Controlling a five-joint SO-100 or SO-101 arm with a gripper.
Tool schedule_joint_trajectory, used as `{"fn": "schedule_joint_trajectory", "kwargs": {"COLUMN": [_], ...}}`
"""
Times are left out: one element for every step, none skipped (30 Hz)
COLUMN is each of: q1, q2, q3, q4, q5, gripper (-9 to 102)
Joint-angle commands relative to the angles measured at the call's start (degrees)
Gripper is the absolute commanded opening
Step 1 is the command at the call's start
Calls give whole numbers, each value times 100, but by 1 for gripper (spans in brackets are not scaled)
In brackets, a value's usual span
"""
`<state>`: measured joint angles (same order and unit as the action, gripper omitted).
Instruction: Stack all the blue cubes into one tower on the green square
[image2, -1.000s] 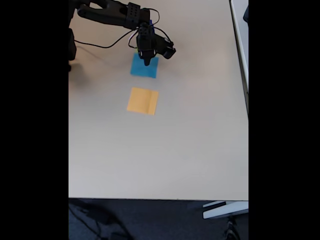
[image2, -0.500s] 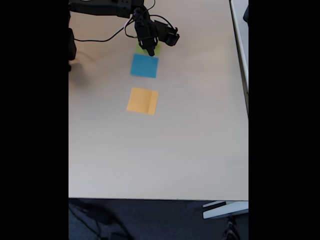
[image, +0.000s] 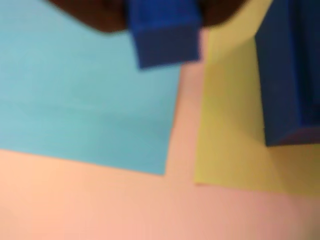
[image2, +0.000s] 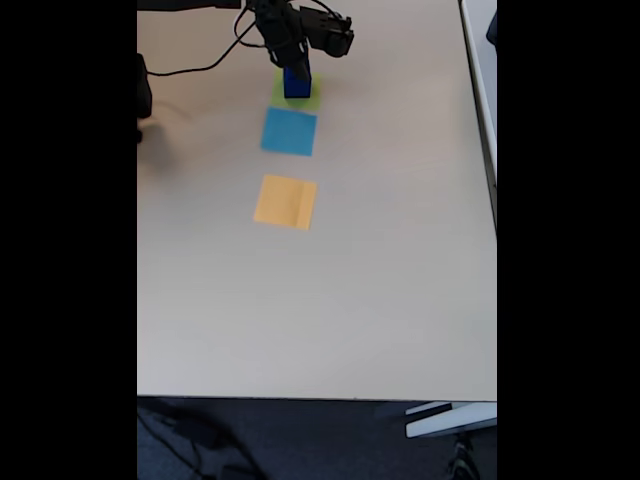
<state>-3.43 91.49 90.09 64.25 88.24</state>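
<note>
Dark and blurred at the top edge of the wrist view, the end effector (image: 162, 15) appears clamped on a small blue cube (image: 165, 37), though the fingers themselves are too smeared to separate from the shadow, so the grip is a judgement. In the fixed view the end effector (image2: 293, 62) hangs directly over a blue block or stack (image2: 297, 84) standing on the green square (image2: 312, 100). Just beside the held cube, in the wrist view, a stack of blue cubes (image: 290, 75) stands on that green square (image: 230, 130), cut off by the frame so its top face and height cannot be read. Further out lie the light-blue square (image: 85, 95), bare table (image: 100, 205) and, in the fixed view, the orange square (image2: 286, 201). The risk, as I judge it, is a release off-centre: the held cube seems to sit beside the tower rather than squarely above it, so it could slide off or knock the stack over. How many cubes are already stacked cannot be told.
</note>
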Motion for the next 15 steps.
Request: {"fn": "schedule_joint_trajectory", "kwargs": {"q1": [-70, -88, -105, -132, -158, -185, -193, -202, -211, -220, -220, -237, -264, -299, -325], "q2": [448, 404, 334, 246, 158, 79, 44, 35, 26, 0, -35, -88, -141, -185, -229], "q3": [-439, -606, -800, -1002, -1213, -1380, -1459, -1494, -1529, -1582, -1652, -1740, -1837, -1934, -2021], "q4": [316, 483, 677, 879, 1055, 1195, 1248, 1274, 1318, 1389, 1450, 1529, 1617, 1714, 1793], "q5": [53, 70, 114, 149, 185, 202, 211, 211, 220, 246, 272, 299, 352, 422, 475], "gripper": [0, 0, 0, 0, 0, 0, 0, 0, 0, 0, 0, 0, 0, 0, 0]}}
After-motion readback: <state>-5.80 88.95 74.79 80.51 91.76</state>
